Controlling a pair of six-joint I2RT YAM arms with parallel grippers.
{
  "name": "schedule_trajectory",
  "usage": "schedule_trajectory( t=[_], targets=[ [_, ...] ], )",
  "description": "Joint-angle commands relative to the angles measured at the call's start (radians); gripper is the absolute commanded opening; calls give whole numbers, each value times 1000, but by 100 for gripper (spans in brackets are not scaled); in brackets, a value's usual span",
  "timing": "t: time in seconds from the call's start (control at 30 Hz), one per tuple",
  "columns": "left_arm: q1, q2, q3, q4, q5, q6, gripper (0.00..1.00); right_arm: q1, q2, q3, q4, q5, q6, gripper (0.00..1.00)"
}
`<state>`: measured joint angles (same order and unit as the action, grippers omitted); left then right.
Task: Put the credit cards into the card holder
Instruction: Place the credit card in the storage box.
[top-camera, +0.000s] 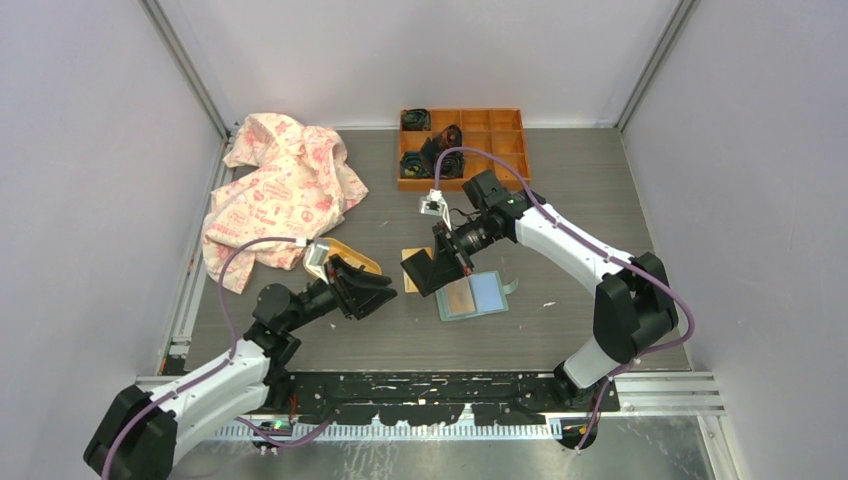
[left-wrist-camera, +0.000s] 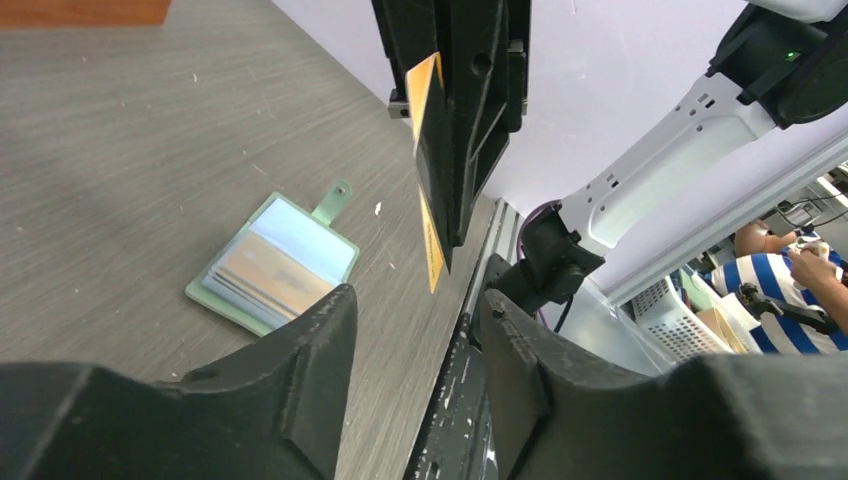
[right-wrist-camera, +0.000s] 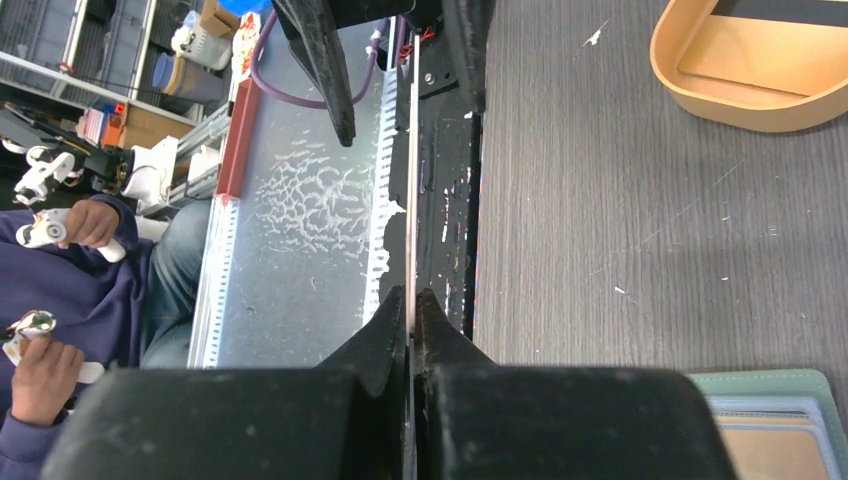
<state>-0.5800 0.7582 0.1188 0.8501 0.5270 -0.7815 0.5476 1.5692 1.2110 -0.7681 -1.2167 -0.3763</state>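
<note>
My right gripper (top-camera: 447, 262) is shut on two fanned credit cards (top-camera: 418, 268), one orange and one black, held on edge above the table. The right wrist view shows the cards (right-wrist-camera: 411, 180) as a thin line pinched at the right gripper (right-wrist-camera: 411, 300). In the left wrist view the cards hang upright ahead of my left gripper (left-wrist-camera: 420, 300), which is open and apart from them. The left gripper (top-camera: 385, 288) sits just left of the cards. The mint-green card holder (top-camera: 473, 295) lies open on the table, cards showing in its sleeves (left-wrist-camera: 275, 265).
An orange compartment tray (top-camera: 462, 147) with dark items stands at the back. A pink patterned cloth (top-camera: 280, 190) lies at the back left. A yellow-orange oval dish (right-wrist-camera: 750, 80) sits behind the left gripper. The table's metal front rail (top-camera: 440, 385) runs along the near edge.
</note>
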Motion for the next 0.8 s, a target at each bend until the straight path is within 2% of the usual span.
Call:
schedule_trajectory(
  t=[0.0, 0.23, 0.37, 0.53, 0.6, 0.7, 0.77],
  targets=[
    [0, 55, 26, 88, 24, -12, 51, 7, -38, 7, -13, -18, -18, 1],
    [-44, 227, 61, 249, 39, -34, 54, 19, -29, 6, -13, -17, -19, 1],
    [-54, 292, 64, 354, 53, -62, 51, 22, -27, 5, -13, -17, -21, 1],
    [-59, 310, 74, 366, 62, -68, 48, 24, -25, 5, -13, -16, -22, 1],
    [-60, 317, 80, 365, 63, -70, 43, 26, -23, 5, -13, -15, -21, 1],
    [-62, 336, 92, 369, 79, -73, 28, 26, -22, 7, -14, -17, -21, 1],
    [-63, 351, 95, 383, 85, -78, 22, 28, -22, 7, -14, -16, -22, 1]
  ],
)
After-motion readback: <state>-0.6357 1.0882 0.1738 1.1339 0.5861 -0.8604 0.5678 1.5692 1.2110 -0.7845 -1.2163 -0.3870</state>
